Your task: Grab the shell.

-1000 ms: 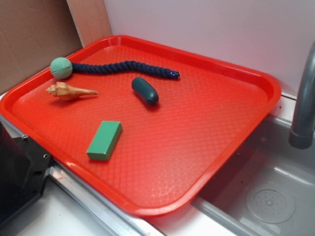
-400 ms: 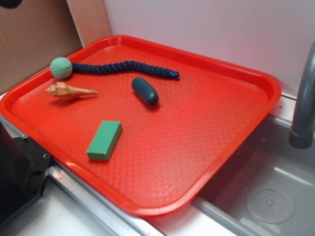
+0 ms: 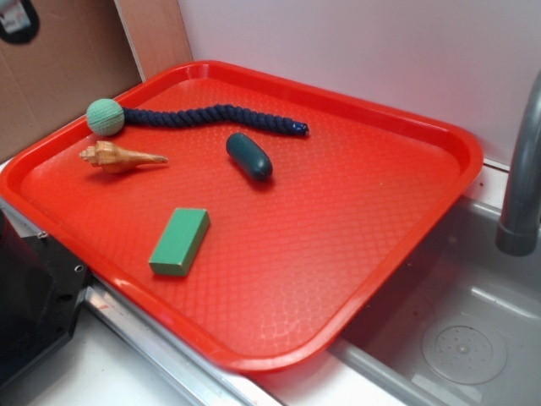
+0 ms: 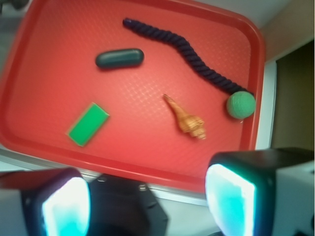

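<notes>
The tan-orange spiral shell lies on its side near the left edge of the red tray, its thin tail pointing right. In the wrist view the shell lies right of the middle, well beyond my fingers. My gripper is open and empty, its two pads wide apart, high above the tray's near rim. In the exterior view only a dark bit of the gripper shows at the top left corner, far above the shell.
A mint-green knitted ball on a dark blue rope lies just behind the shell. A dark green capsule and a green block lie on the tray. A sink and faucet are at the right.
A dark part of the gripper has come down into the top left corner of the exterior view. The things on the tray have not moved.
</notes>
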Robot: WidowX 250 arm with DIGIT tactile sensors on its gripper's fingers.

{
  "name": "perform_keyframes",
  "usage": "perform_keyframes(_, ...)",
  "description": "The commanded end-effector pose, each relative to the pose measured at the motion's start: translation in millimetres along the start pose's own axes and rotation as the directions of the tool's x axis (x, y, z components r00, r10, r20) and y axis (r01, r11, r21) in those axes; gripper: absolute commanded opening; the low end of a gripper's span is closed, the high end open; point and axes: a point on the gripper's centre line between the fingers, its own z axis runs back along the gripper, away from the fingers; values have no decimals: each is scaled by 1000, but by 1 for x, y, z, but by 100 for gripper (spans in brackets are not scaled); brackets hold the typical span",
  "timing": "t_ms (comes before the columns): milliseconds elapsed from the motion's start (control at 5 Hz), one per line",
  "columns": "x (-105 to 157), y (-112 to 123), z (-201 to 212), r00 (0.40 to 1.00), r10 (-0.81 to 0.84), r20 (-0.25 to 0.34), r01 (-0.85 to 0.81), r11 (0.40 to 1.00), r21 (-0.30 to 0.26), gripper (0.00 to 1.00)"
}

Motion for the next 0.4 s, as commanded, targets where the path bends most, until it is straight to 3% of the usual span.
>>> perform_keyframes(0,16,36,-45,978,-204,41,203,979,14,100)
perform_keyframes(200,21,55,-76,974,-224,25,224,974,20,100)
